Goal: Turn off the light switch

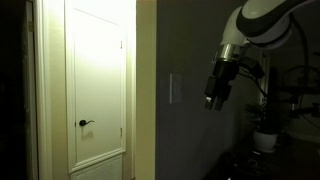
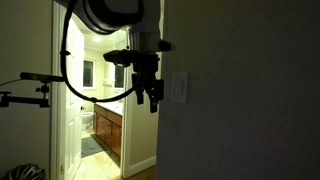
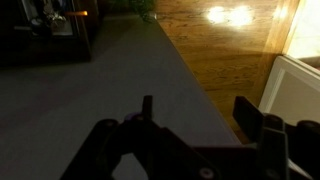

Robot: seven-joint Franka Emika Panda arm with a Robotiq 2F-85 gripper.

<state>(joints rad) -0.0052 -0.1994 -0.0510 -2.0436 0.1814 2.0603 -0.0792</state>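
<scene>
**Pincer level with the light switch, clear of the plate**

The pincer (image 1: 214,102) hangs on the one white arm (image 1: 262,22) in a dark room, fingers pointing down and slightly toward the wall (image 1: 240,60). The light switch (image 1: 176,88), a single upright white plate, sits on that wall at about the height of the pincer's fingers. In this exterior view a strip of bare wall shows between the two, so the plate is near the pincer but not touching it. In the exterior view from the opposite angle, the light switch (image 2: 180,88) shows just beside the pincer (image 2: 150,98), on its far side and again at finger height. Whether the switch rocker is up or down is too small and dim to tell.

In the wrist view the two fingers (image 3: 100,140) stand well apart with nothing between them, so the pincer reads as wide and empty. That picture is very dark. Beyond the fingers it shows grey wall, and a strip of lit wooden floor (image 3: 225,55) off to one side.

Counted: one pincer, one switch plate, one arm. Farther beyond the switch from the pincer stands one white door (image 1: 98,80) with one black handle (image 1: 86,123). Through the lit doorway behind the pincer is one wooden cabinet (image 2: 108,132).
</scene>
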